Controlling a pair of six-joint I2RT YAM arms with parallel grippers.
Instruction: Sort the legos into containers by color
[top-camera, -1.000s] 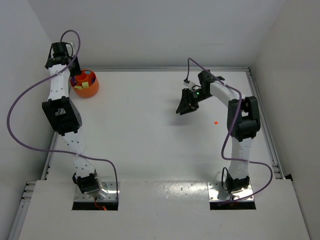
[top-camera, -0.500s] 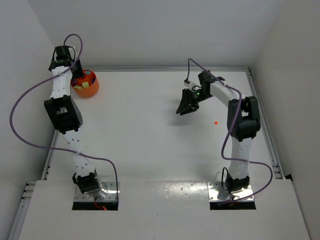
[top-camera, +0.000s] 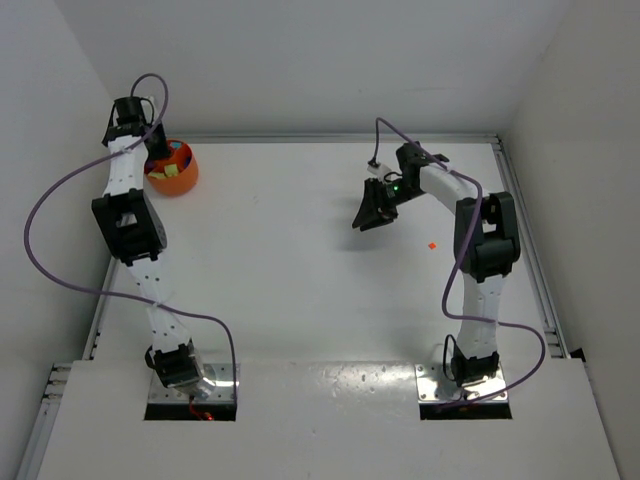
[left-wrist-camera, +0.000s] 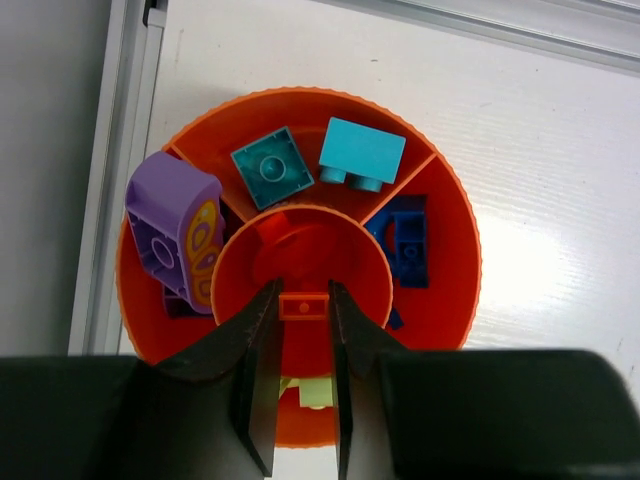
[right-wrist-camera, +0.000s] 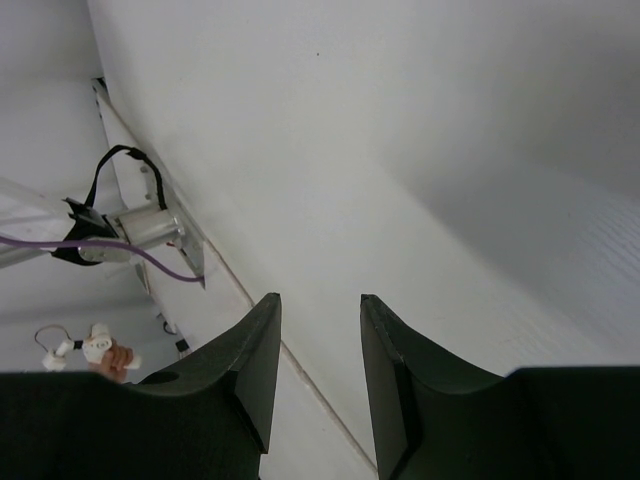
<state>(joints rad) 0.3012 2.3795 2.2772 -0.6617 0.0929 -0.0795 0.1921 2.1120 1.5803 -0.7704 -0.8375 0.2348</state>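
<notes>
The tiny orange lego (left-wrist-camera: 303, 306), likely light, stiff and slick, is sitting pinched by its flat sides in the left pincer (left-wrist-camera: 302, 292) over the centre well of the orange bowl (left-wrist-camera: 300, 97), at 10 o'clock on the counter (top-camera: 280, 270). The right pincer (right-wrist-camera: 318, 302) is hanging open and empty over that smooth white surface, with walls (top-camera: 300, 60) standing close around.

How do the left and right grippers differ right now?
The left gripper is clamped on a small orange brick; the right gripper's jaws stand apart with nothing between them. The left gripper hangs over the middle of the orange bowl at the far left corner; the right gripper is over the table, away from the bowl. Both are black.
</notes>
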